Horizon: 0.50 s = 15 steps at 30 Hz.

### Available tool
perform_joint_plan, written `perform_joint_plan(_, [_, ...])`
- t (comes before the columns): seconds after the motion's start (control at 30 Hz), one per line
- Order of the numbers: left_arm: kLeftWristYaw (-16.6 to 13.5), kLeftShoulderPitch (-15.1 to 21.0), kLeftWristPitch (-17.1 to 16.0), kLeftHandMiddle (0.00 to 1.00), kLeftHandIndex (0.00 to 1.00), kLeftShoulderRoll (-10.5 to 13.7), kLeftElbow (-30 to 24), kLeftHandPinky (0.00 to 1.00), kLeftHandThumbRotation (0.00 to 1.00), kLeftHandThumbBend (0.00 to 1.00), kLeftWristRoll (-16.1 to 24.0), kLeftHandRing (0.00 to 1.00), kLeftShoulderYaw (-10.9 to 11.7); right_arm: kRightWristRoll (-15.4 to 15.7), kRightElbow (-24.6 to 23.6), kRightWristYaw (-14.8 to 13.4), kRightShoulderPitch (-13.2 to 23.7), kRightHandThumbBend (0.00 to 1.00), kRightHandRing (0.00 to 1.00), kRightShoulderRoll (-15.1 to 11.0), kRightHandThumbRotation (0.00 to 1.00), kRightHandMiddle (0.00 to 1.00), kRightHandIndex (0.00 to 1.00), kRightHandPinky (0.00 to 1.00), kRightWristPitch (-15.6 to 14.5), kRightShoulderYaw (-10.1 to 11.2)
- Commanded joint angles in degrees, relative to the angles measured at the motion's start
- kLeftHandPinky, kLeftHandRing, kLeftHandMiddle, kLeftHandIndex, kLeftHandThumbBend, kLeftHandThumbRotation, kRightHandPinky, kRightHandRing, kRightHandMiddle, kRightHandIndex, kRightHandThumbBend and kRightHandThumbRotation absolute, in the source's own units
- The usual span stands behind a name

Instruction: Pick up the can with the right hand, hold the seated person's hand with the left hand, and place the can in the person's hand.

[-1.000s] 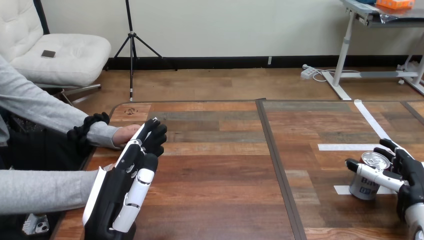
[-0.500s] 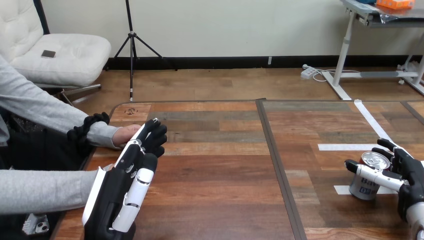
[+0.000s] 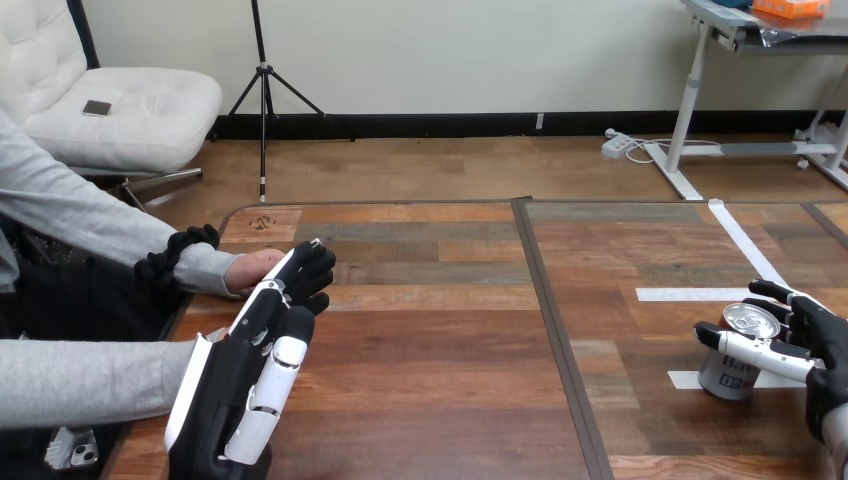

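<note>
Very little had moved in the last second. The right hand (image 3: 818, 342) had stayed in place, and the can (image 3: 738, 358) stood upright on exactly the same spot, on the near strip of white tape (image 3: 688, 380). The hand was open around the can, not yet closed on it: its thumb lay across the near side, just under the rim, and its fingers (image 3: 785, 296) curved round the far side. Compared with a moment before, the fingers looked a shade further from the rim, so I judged the hand to be still open, with no hold on the can yet. The can's base was flat on the desk, with no lift begun.

On the other side, the left hand (image 3: 245, 385) had stayed where it was, back upward, its fingers stretched nearly straight past the person's hand (image 3: 252, 270) at the view's left. The tips were clear of that hand, and I saw nothing curled round it, so it read as not holding.

For the task, that meant both halves were staged and neither was finished. The pick-up wanted a firm close before any lift, since a loose hold on a smooth can could let it tip or slip. The left hand had yet to take the person's hand.
</note>
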<state>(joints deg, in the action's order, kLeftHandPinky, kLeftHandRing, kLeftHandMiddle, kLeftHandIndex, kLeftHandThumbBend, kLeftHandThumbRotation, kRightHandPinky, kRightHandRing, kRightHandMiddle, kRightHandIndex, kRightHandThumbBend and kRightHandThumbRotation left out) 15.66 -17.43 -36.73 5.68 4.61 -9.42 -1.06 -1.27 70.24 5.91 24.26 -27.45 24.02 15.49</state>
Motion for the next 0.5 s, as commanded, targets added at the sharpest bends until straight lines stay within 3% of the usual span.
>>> perform_joint_plan(0.0, [-0.2,2.1,-0.6,0.89,0.87,-0.3,-3.4,0.89,0.85,0.52,-0.2,0.91,0.2,0.5,-1.9,-1.2,3.5,0.97,0.77,-1.5,0.0,0.76,0.75,0.76,0.2,-0.7])
perform_joint_plan(0.47, [0.0,2.0,-0.4,0.89,0.86,0.1,-3.6,0.9,0.86,0.54,-0.4,0.92,0.4,4.4,-1.7,-6.3,3.6,0.86,0.62,-2.0,0.0,0.64,0.65,0.57,0.5,-3.1])
